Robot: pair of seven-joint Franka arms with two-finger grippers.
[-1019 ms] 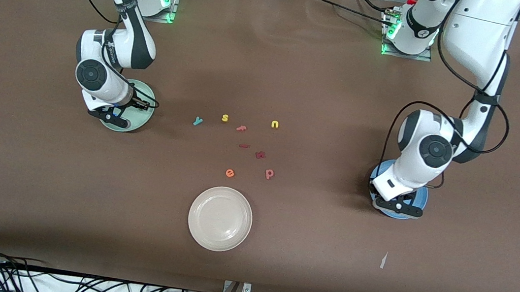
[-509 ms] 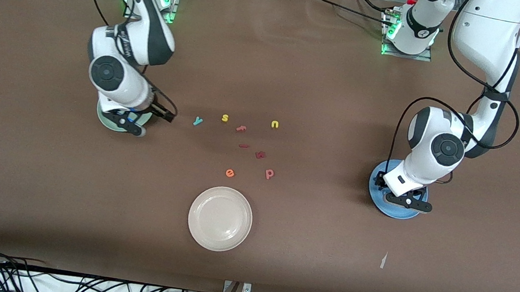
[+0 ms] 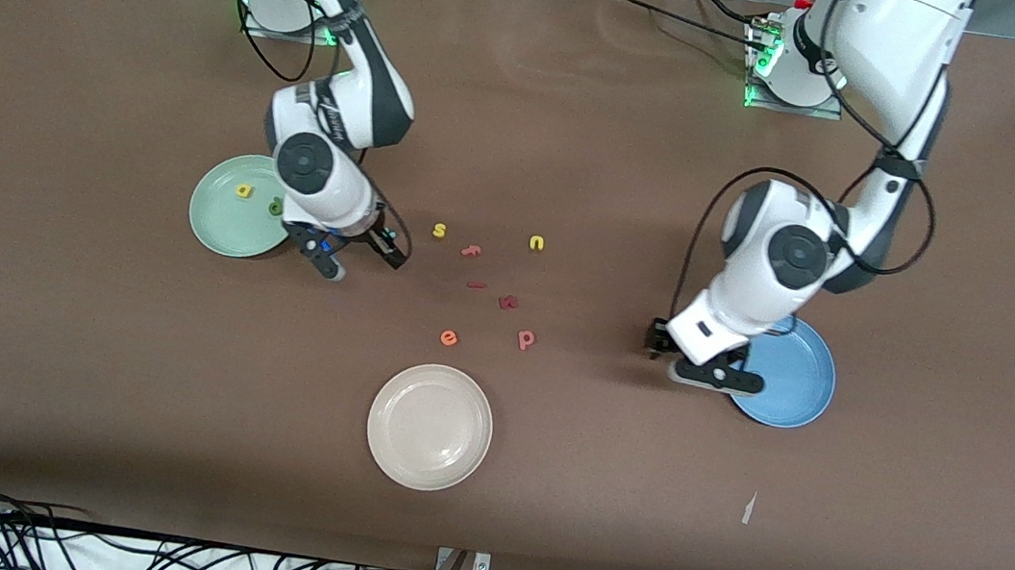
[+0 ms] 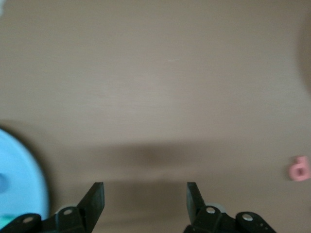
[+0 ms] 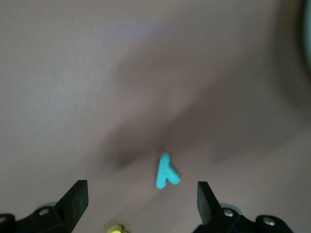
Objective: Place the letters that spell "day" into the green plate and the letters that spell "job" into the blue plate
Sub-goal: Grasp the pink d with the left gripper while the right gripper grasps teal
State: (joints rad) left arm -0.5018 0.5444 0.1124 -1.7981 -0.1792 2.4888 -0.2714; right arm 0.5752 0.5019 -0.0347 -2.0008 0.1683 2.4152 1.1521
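The teal "y" (image 5: 166,172) lies flat on the brown table (image 3: 74,348) under the right gripper (image 3: 354,255), just beside the green plate (image 3: 219,225) toward the scattered letters. In the right wrist view its stem is its long axis, with the short arm branching to one side near the bottom end. From the front it is hidden by the gripper. The right gripper's jaws stand wide apart and hold nothing.

The green plate is round and pale mint with a shallow rim; in it lie a yellow "a" (image 3: 244,191) and a dark green "d" (image 3: 276,208) (the latter partly covered by the arm).

The left gripper (image 3: 697,359) hangs over the table just beside the blue plate (image 3: 800,384), jaws well apart and empty. The plate is bright blue; the arm covers part of it, and a blue letter and a green one lie in it. In the left wrist view only its blurred edge shows.

The pink-red "b" (image 3: 526,339) reads like a "p" from the front, its stem pointing toward the camera, near the orange "e" (image 3: 449,338).
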